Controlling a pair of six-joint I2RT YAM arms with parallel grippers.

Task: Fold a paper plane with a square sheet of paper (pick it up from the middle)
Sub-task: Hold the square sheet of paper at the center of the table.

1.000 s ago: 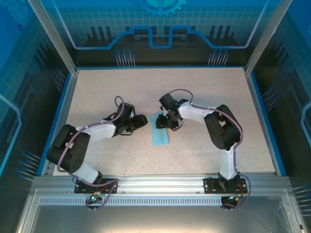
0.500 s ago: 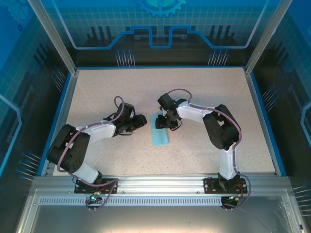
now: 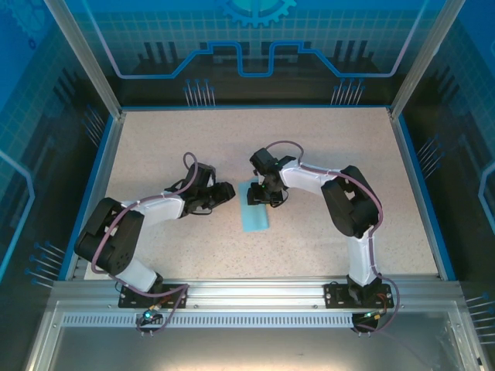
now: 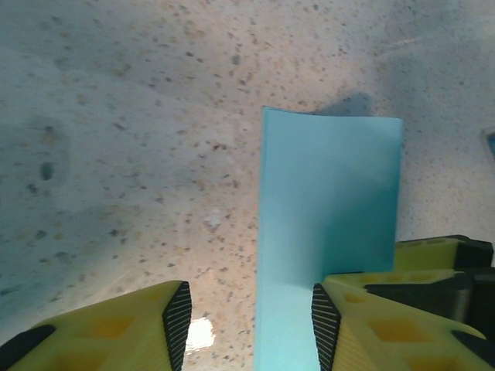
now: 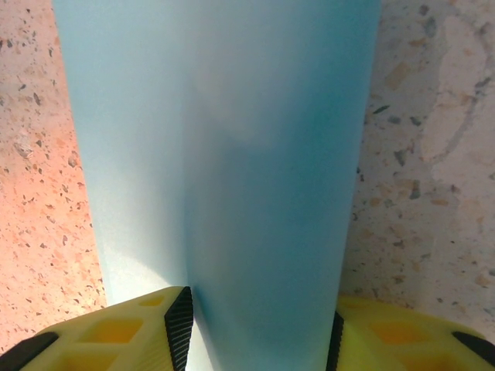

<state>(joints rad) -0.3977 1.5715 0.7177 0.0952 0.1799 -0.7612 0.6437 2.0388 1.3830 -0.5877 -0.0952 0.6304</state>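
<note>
1. The sheet of paper (image 3: 256, 215) lies near the middle of the table (image 3: 332, 147). It shows as a narrow light-blue strip, not a square, so I judge it to be doubled over along its length.
2. Its long axis runs almost straight away from the arm bases, far end to near end, with only a slight lean.
3. The right gripper (image 3: 261, 195) sits over the far end of the strip with its jaws spread. In the right wrist view the paper fills the whole gap from one pad to the other. Whether the pads (image 5: 179, 321) press on it I cannot tell.
4. The left gripper (image 3: 226, 192) rests just left of the strip, beside its far half, spread wide and holding nothing. In its wrist view the strip's left long edge falls inside the gap, and the right finger overlaps the paper.
5. The right arm is the nearer one and is lined up along the strip. The left would have to come in sideways across the long edge.
6. The paper is thin, matt and smooth, with straight crisp edges. One short edge bows a little and throws a shadow, so it seems slightly lifted. It will likely slide or buckle if pushed.
7. The tabletop is flat, pale and speckled like stone. The fingers are yellow with black ribbed pads.
</note>
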